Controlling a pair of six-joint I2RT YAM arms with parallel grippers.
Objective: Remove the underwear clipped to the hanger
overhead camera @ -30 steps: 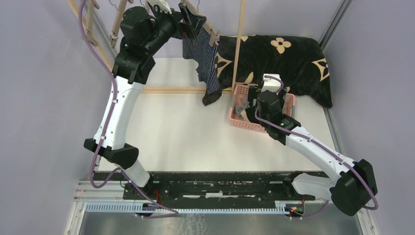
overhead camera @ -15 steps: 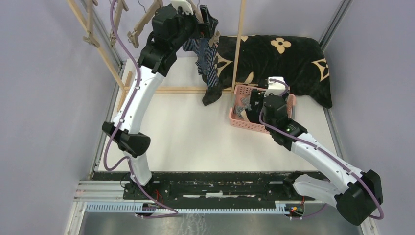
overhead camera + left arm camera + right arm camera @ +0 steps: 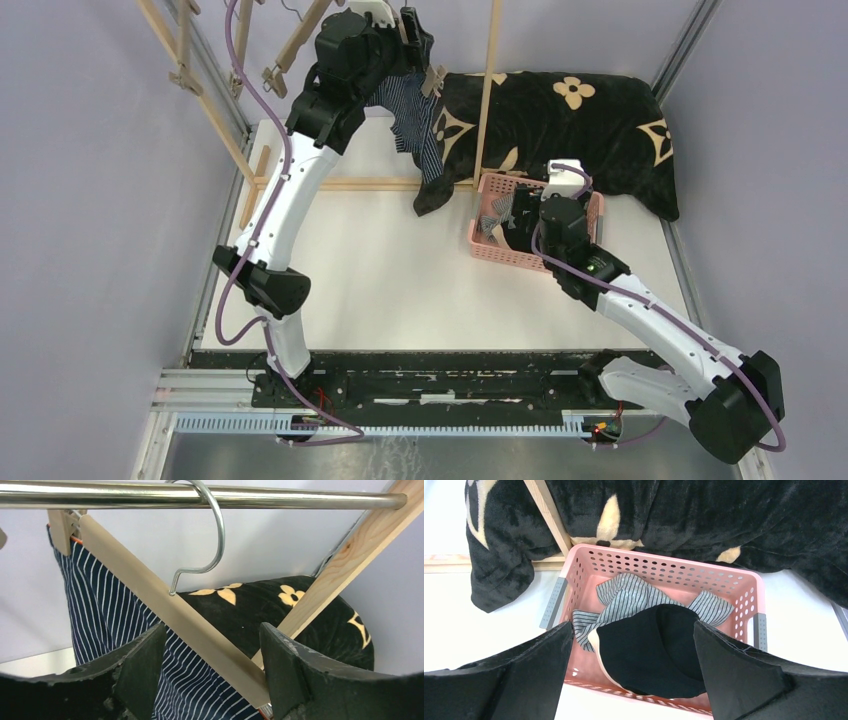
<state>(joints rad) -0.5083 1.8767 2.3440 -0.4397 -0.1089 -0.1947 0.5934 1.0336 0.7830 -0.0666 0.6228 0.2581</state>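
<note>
The dark navy striped boxers (image 3: pixel 427 125) hang clipped to a wooden hanger (image 3: pixel 165 605) whose hook sits over a metal rod (image 3: pixel 300 501); they also show in the left wrist view (image 3: pixel 100 610). My left gripper (image 3: pixel 415 28) is open up at the hanger, and the hanger bar runs between its fingers (image 3: pixel 212 630). My right gripper (image 3: pixel 515 212) is open and empty, just above the pink basket (image 3: pixel 490 250). In the right wrist view (image 3: pixel 633 626) the black boxers (image 3: pixel 649 650) lie on the grey-white striped boxers (image 3: pixel 629 595) inside the basket (image 3: pixel 664 562).
A black flower-patterned blanket (image 3: pixel 580 120) is draped at the back right, behind the basket. The wooden rack has a post (image 3: pixel 487 90) beside the hanger and a side frame (image 3: pixel 195 90) at the left. Another hanger with bare clips (image 3: pixel 290 55) hangs at the back left.
My left arm has swung right along the rod and now has its open fingers around the hanger with the navy boxers. My right gripper has shifted slightly over the basket.
</note>
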